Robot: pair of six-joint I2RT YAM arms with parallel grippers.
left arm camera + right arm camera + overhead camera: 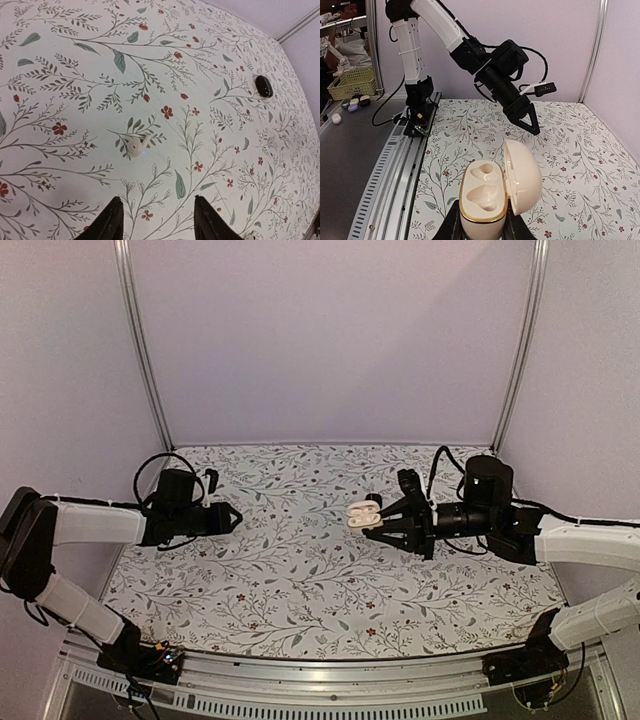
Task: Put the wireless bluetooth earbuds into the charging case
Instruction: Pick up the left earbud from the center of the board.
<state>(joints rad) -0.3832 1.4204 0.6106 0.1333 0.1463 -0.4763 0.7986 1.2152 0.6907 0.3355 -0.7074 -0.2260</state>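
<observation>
My right gripper [385, 519] is shut on a cream charging case [485, 200] with a gold rim and holds it above the table. Its lid [522, 170] stands open to the right, and both sockets are empty. The case also shows in the top view [364, 514]. One white earbud [135, 147] lies on the floral cloth, ahead of my left gripper [157, 207] and slightly to its left. That gripper hovers over the cloth, open, with nothing between its black fingers [112, 220]. A second small white piece [250, 235] peeks in at the bottom right edge.
A small black rounded object [263, 86] lies on the cloth far to the right in the left wrist view. The floral cloth [300, 580] covers the table between purple walls. Beyond the metal rail [395, 165], a side surface holds a yellow basket [350, 82] and several small items.
</observation>
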